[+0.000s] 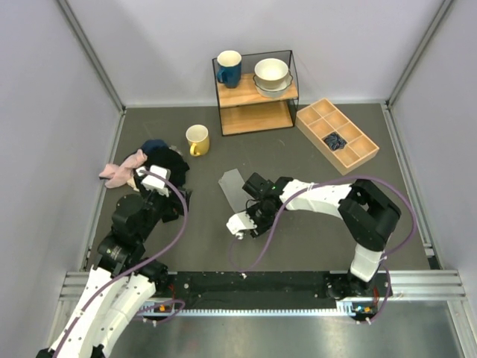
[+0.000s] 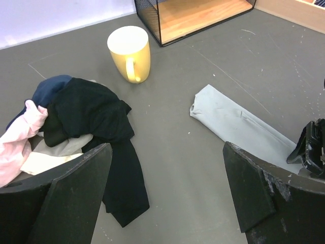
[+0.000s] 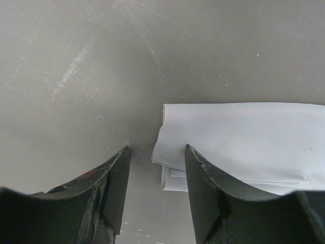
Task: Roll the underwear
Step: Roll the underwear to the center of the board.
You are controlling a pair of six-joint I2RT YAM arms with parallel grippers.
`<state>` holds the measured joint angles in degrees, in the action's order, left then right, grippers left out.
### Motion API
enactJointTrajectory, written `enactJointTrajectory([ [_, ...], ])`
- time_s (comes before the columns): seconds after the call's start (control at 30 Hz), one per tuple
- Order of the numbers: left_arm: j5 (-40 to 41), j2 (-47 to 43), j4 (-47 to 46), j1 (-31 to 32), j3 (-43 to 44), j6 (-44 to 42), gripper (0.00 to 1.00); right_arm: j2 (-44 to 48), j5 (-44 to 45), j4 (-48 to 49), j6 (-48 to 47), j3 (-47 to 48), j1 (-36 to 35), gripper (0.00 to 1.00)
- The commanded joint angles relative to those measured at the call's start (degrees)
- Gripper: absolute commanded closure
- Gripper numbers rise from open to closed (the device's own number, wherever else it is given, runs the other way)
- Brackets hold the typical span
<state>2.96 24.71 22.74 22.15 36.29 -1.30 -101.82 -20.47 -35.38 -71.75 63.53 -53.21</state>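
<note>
The right gripper (image 3: 156, 150) is low over the table (image 3: 71, 76), its jaws apart and clamped on nothing. One near corner of the underwear (image 3: 244, 137) lies just inside the gap, beside the right-hand finger. The cloth lies flat in mid-table as a long, narrow folded strip, so the folding looks done and the rolling not yet begun. The next move, as I judge it, is to pinch that end through all its layers and turn it over onto the strip, keeping the roll tight and straight. The left gripper (image 2: 166, 147) hangs wide apart and empty, near a pile of clothes (image 2: 86, 117) and a yellow mug (image 2: 130, 53). No lettering or label can be read anywhere.
</note>
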Motion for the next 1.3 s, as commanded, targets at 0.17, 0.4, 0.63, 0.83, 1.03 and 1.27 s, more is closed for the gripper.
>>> enactJointTrajectory([
  [0.17,-1.29,-6.33,-6.3,-0.09,-1.75,-1.25,0.04,-4.52,5.53,2.24,0.56,1.07,0.74,0.59],
  [0.4,-8.06,-9.77,-8.5,-0.09,-2.81,-1.86,0.04,-5.41,5.27,2.42,0.55,2.21,1.62,0.58],
  [0.63,-9.2,-11.96,-6.84,-0.09,0.44,-1.51,0.04,-4.18,3.86,1.98,0.2,2.74,2.5,0.57],
  [0.83,-10.34,-11.88,2.2,-0.09,8.17,-3.18,0.03,-4.87,4.3,1.89,-1.03,2.04,2.76,0.57],
  [1.03,-21.93,-9.42,8.98,-0.09,15.03,-3.01,0.04,-6.9,5.0,1.45,-1.64,2.13,3.11,0.66],
  [1.27,-34.16,-6.26,12.85,-0.09,27.76,-1.16,0.03,-8.91,3.86,-1.62,0.28,4.23,3.99,0.85],
])
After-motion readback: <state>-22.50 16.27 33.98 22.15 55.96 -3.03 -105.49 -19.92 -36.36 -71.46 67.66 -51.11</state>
